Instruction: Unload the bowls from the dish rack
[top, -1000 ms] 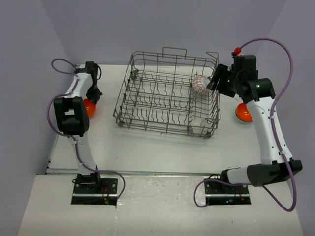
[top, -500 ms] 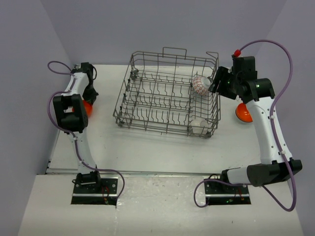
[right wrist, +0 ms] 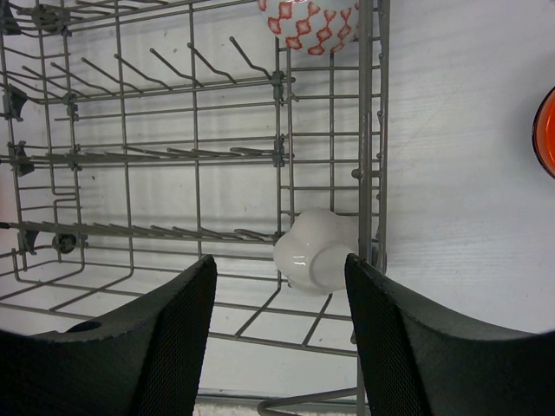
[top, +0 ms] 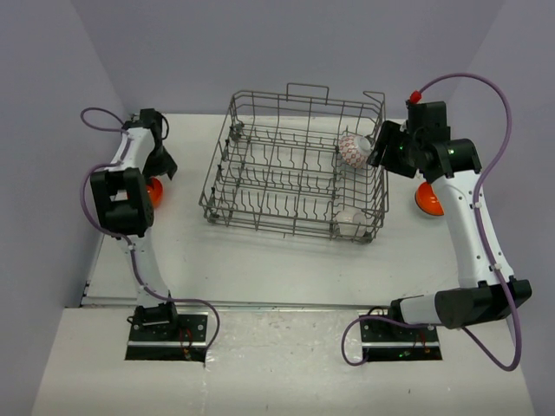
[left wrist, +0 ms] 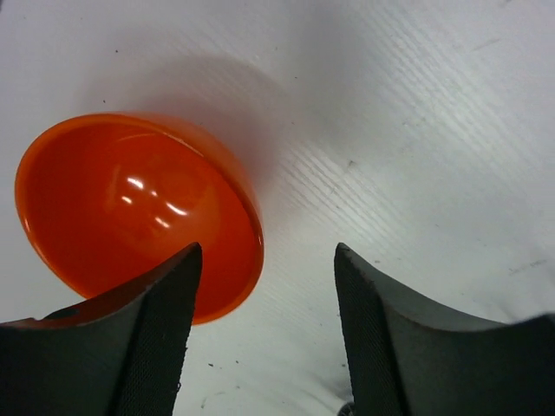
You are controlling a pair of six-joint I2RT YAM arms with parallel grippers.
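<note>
Since my left fingers (left wrist: 178, 295) stand open just over the orange bowl (left wrist: 130, 208) on the bench (left wrist: 416, 130), a crooked lift-off could clip its rim and tip it. My right fingers (right wrist: 368, 299), open too, hang above the rack (right wrist: 199, 156); white bowl (right wrist: 316, 251) lies against its wall (right wrist: 371, 130), patterned bowl (right wrist: 308, 22) beyond. Tines (right wrist: 173, 65) and that wall crowd the grasp.

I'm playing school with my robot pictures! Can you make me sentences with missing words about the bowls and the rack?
1. The dish rack has ___ bowls inside it.
2. The shiny bowl below the left gripper is coloured ___.
3. The patterned bowl in the rack is white with ___ shapes.
4. The left gripper's jaws stand ___, holding nothing.

Missing words: two; orange; red; open.
</note>
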